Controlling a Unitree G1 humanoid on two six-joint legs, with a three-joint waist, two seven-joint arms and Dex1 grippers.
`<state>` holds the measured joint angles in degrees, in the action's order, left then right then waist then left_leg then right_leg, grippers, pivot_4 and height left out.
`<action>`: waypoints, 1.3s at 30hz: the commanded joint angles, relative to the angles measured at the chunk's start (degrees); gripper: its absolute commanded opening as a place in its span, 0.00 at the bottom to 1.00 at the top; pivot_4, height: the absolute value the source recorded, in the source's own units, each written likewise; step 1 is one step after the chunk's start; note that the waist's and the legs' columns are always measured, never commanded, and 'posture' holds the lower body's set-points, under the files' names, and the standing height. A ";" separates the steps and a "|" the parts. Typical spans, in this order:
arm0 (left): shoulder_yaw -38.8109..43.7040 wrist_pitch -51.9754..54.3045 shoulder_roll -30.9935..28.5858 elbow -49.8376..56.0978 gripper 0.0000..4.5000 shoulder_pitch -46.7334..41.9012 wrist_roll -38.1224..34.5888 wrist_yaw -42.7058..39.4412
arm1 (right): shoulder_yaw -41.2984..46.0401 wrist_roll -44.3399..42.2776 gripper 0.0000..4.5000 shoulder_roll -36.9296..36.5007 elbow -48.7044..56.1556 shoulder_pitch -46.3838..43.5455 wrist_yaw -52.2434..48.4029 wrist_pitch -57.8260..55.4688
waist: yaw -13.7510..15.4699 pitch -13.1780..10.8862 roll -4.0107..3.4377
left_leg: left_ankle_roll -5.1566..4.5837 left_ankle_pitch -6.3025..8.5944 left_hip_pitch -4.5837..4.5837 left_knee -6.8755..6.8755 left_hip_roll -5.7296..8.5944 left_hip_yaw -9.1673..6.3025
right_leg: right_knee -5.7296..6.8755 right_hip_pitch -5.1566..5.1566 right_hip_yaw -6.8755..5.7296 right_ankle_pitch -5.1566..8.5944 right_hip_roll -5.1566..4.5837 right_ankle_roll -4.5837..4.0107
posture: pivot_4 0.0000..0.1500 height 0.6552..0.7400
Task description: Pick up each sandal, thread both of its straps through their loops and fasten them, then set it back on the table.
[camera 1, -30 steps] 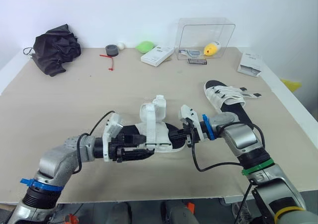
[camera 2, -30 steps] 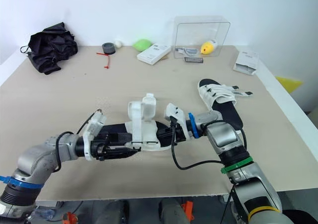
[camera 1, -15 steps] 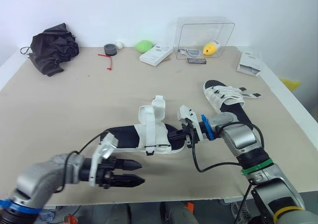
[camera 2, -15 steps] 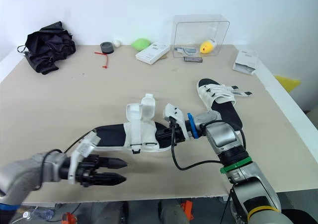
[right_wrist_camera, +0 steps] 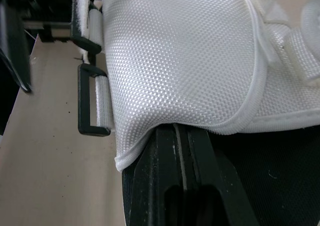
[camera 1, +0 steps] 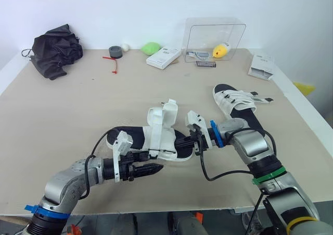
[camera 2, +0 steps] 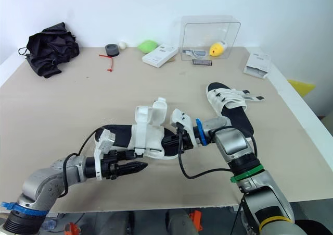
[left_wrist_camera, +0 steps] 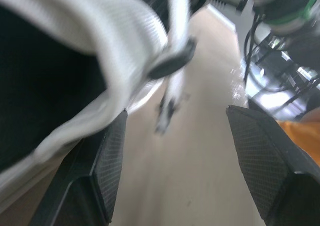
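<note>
Tabletop (camera 1: 67,115), black sandal (camera 1: 161,135), white straps loose

Before you stands a beige table (camera 1: 67,115); along its far edge lie a black cloth (camera 1: 57,50) at the left, a tape roll (camera 1: 116,52), a green lump (camera 1: 151,48), a white box (camera 1: 164,58), a clear box (camera 1: 215,39) and a white packet (camera 1: 261,67) at the right; nearer you, on the right, lies a strapped sandal (camera 1: 237,103).

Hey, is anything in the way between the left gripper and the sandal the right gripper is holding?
Only a strap end. The left gripper hangs open right beside the sandal, with the white strap's end poking through the black loop toward the gap between its fingers. The right gripper is shut on the sandal.
</note>
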<state>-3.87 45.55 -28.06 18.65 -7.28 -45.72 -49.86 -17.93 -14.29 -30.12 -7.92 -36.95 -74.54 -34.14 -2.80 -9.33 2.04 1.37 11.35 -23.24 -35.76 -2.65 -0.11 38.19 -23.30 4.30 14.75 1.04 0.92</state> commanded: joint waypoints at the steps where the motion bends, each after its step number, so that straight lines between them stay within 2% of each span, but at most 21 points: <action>1: 2.03 3.91 0.72 3.53 0.73 -1.36 -5.86 1.48 | -1.41 0.73 0.00 0.00 -0.26 0.50 0.51 -0.57 | -0.02 0.00 0.00 | 0.00 0.00 0.00 -0.01 0.00 0.00 | 0.00 0.00 0.00 0.00 0.00 0.00 | 1.00 1.00; 6: 2.68 7.83 -0.21 3.91 0.73 -1.73 -8.98 2.88 | -1.55 0.74 0.00 0.23 -0.46 0.36 0.50 -0.39 | -0.02 0.00 0.00 | 0.00 0.00 0.00 0.00 -0.01 -0.04 | 0.00 0.00 0.00 0.00 0.03 0.00 | 1.00 1.00; 10: 1.38 9.22 -2.22 3.73 0.73 -1.43 -8.04 2.12 | -1.59 0.75 0.00 0.31 -0.64 0.13 0.45 -0.32 | -0.05 0.00 0.00 | 0.00 0.00 0.00 0.00 -0.01 -0.05 | 0.00 0.00 -0.01 0.00 0.05 -0.01 | 1.00 1.00; 12: 0.89 9.90 -2.71 3.49 0.62 -1.55 -7.92 2.48 | -1.60 0.78 0.00 0.31 -0.78 0.04 0.42 -0.26 | -0.05 0.00 0.00 | 0.00 0.00 0.00 0.00 -0.01 -0.06 | 0.00 0.00 -0.01 0.01 0.06 -0.01 | 1.00 1.00; 13: 0.48 9.76 -3.08 3.43 0.60 -1.69 -7.43 2.22 | -1.60 0.79 0.00 0.31 -0.82 0.01 0.40 -0.23 | -0.05 0.00 0.00 | 0.00 0.00 0.00 0.01 -0.01 -0.06 | 0.00 0.00 -0.01 0.01 0.05 -0.01 | 1.00 1.00; 19: -0.43 9.77 -3.70 2.31 0.01 -2.37 -6.11 2.17 | -1.59 0.67 0.00 0.30 -0.45 0.18 0.40 -0.34 | -0.05 0.00 0.00 | 0.00 0.00 0.01 0.01 -0.02 -0.06 | 0.00 -0.01 -0.01 0.01 0.06 -0.03 | 1.00 1.00; 24: -0.04 11.33 -2.70 2.13 0.01 -3.08 -7.57 3.08 | -1.57 0.59 0.00 0.39 -0.50 0.26 0.39 -0.33 | -0.05 0.00 0.00 | 0.00 0.00 0.00 0.01 -0.01 -0.06 | 0.00 0.00 -0.01 0.01 0.05 -0.02 | 1.00 1.00; 26: 0.62 14.13 -3.37 3.15 0.01 -3.02 -10.49 2.41 | -1.54 0.56 0.00 0.39 -0.39 0.33 0.44 -0.41 | -0.05 0.00 0.00 | 0.00 0.00 0.00 0.01 -0.01 -0.06 | 0.00 0.00 -0.01 0.01 0.05 -0.02 | 1.00 1.00; 28: 1.26 18.87 -6.22 5.87 0.01 -2.95 -16.17 -0.56 | -1.55 0.57 0.00 0.39 -0.35 0.35 0.47 -0.45 | -0.06 0.00 0.00 | 0.00 0.00 0.00 0.01 -0.01 -0.06 | 0.00 0.00 -0.01 0.01 0.05 -0.02 | 1.00 1.00; 35: 0.61 30.34 -18.50 10.81 0.01 -6.02 -27.64 -9.79 | -1.64 0.68 0.00 0.50 -0.83 -0.04 0.32 -0.20 | -0.13 -0.05 0.05 | 0.03 0.02 0.00 0.06 -0.01 -0.08 | 0.01 -0.03 -0.02 0.09 0.08 -0.05 | 1.00 1.00; 39: 1.90 31.97 -21.91 9.56 0.01 -11.59 -30.96 -12.08 | -1.81 0.61 0.00 0.43 -1.05 -0.22 0.21 0.01 | 0.01 -0.09 0.08 | 0.09 0.05 -0.04 0.06 -0.07 -0.20 | 0.02 -0.03 -0.12 0.15 0.15 -0.15 | 1.00 1.00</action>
<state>-3.45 76.87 -49.11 27.43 -17.04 -73.75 -59.97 -18.95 -14.86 -29.14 -7.78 -37.11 -74.95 -33.66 -2.79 -9.42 2.12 1.46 11.41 -23.27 -35.71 -2.72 -0.30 38.21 -23.32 4.18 14.89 1.19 0.78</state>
